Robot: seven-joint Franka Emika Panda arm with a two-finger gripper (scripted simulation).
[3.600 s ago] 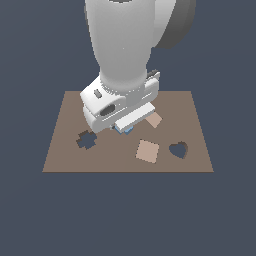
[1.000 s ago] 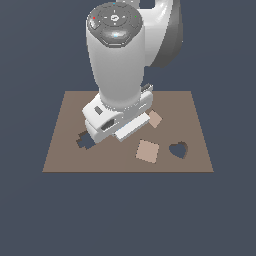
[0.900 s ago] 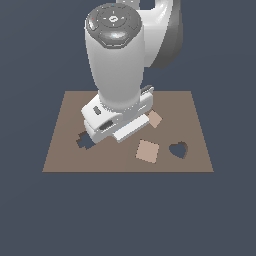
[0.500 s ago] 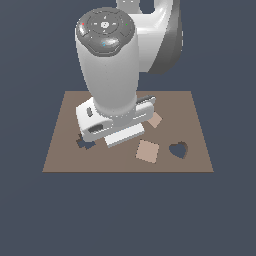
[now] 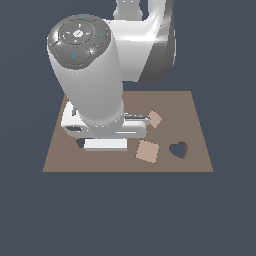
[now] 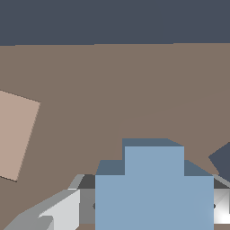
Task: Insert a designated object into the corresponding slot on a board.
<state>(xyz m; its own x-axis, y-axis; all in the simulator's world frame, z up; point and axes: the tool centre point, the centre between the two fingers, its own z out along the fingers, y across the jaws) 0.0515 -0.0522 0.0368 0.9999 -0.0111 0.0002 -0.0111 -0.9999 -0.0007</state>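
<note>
In the wrist view a light-blue cross-shaped block [image 6: 154, 188] fills the space between my fingers. My gripper [image 6: 148, 212] is shut on it, with one white finger [image 6: 56, 211] showing beside it. A dark corner of the cross-shaped slot [image 6: 222, 159] shows right next to the block. In the exterior view my white hand [image 5: 105, 134] hangs low over the brown board [image 5: 195, 115] near its left end. It hides the block and most of the slot [image 5: 80, 143], of which only a dark sliver shows.
A dark heart-shaped hole [image 5: 178, 149] lies toward the exterior view's right. Two tan square tiles [image 5: 148, 151] [image 5: 155, 119] rest on the board between it and my hand. One tan tile [image 6: 15, 134] also shows in the wrist view.
The arm has swung toward the exterior view's left with the block. The hand now covers most of the slot, which was open to view 3.6 s ago.
</note>
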